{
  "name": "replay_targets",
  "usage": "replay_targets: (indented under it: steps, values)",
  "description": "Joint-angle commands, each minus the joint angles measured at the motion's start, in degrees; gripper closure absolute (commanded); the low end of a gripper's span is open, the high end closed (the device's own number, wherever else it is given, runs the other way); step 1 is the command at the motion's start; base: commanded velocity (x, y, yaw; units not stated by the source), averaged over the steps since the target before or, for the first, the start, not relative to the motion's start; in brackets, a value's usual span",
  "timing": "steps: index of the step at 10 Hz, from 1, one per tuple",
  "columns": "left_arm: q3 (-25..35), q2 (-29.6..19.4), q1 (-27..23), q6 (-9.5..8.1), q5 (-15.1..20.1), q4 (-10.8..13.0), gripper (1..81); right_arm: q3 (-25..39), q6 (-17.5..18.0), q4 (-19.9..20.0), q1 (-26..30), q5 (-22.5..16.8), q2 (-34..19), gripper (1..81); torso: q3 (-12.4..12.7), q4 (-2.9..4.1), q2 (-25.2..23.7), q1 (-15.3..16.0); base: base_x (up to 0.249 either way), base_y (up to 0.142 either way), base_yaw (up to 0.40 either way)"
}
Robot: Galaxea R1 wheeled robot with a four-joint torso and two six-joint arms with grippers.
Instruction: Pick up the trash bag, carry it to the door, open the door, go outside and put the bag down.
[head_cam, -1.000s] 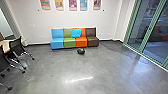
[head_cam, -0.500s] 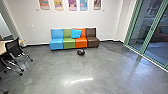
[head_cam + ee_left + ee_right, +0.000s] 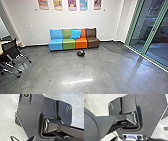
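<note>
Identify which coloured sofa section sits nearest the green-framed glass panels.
The dark brown sofa section, at the row's end beside the orange section; the light blue section and green section sit farther from the glass panels.

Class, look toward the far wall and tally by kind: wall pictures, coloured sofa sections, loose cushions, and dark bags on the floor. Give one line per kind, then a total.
Wall pictures: 5
Sofa sections (blue, green, orange, brown): 4
Loose cushion: 1
Dark bag: 1
Total: 11
</note>
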Motion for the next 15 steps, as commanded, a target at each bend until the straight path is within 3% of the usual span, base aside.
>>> replay_targets:
  steps: [1, 15]
  values:
    - [0.53, -0.26, -1.69, 0.44, 3.69, -0.01, 1.0, 0.74, -0.13, -0.12, 1.25, -3.09, -0.49, 1.0, 0.0, 0.0, 0.0, 0.0, 0.165, 0.0, 0.0]
    - [0.35, -0.34, -1.68, 0.44, 3.42, -0.1, 1.0, 0.04, -0.13, -0.12, 1.78, -3.18, -0.05, 1.0, 0.0, 0.0, 0.0, 0.02, 0.165, 0.0, 0.0]
